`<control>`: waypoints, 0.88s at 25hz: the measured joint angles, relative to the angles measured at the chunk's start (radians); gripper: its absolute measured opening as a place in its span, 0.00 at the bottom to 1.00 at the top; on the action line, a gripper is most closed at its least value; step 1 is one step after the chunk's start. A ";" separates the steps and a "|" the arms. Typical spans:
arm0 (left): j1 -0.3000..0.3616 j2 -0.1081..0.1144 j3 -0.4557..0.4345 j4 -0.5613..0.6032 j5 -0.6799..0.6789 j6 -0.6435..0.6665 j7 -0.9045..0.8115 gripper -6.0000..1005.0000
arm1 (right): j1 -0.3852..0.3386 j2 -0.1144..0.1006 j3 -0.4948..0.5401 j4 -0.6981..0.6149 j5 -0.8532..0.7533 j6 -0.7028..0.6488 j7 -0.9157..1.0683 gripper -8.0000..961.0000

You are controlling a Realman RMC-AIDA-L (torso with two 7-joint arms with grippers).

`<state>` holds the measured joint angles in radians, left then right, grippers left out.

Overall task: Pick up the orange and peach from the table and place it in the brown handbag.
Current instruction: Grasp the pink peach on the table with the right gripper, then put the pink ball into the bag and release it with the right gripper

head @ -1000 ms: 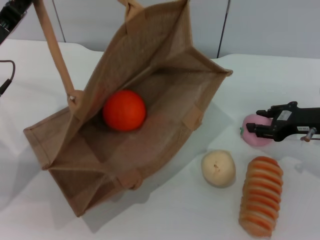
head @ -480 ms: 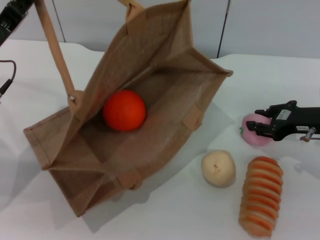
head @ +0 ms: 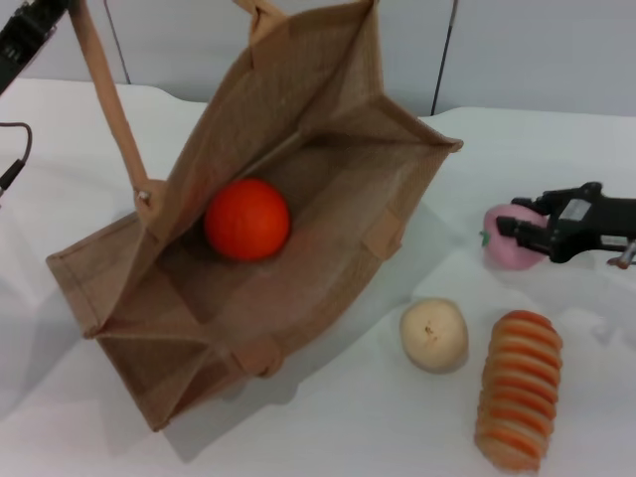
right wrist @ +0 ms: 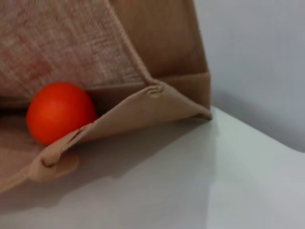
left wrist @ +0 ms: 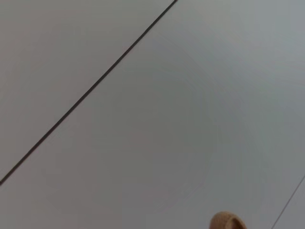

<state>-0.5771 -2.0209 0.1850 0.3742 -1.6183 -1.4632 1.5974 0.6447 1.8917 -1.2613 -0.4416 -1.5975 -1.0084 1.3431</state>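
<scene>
right gripper [head: 509,228] | raised, drawn back | peach [head: 505,247] lifted (slightly)

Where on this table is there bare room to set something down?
Free: the near table between the brown handbag and the cream fruit. Crowded: the right, where the right gripper meets the peach above the striped loaf.

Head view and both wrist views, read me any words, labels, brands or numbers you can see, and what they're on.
No readable text in any view.
Right hand: a small pale label on its black body, too small to read.
Brown handbag, orange and peach: no print visible.
</scene>
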 joint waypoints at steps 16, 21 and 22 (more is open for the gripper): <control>-0.003 0.002 0.006 -0.002 0.001 0.000 0.001 0.16 | -0.076 0.010 0.286 -0.147 -0.001 -0.508 -0.123 0.34; -0.006 0.000 0.006 -0.001 0.001 0.000 0.002 0.17 | -0.006 0.051 0.269 -0.160 -0.050 -0.584 -0.131 0.33; -0.006 0.000 0.006 -0.002 0.001 0.000 0.002 0.17 | 0.013 0.065 0.266 -0.161 -0.076 -0.583 -0.131 0.34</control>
<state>-0.5834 -2.0208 0.1908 0.3727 -1.6171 -1.4634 1.5994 0.6576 1.9562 -0.9949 -0.6030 -1.6739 -1.5915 1.2119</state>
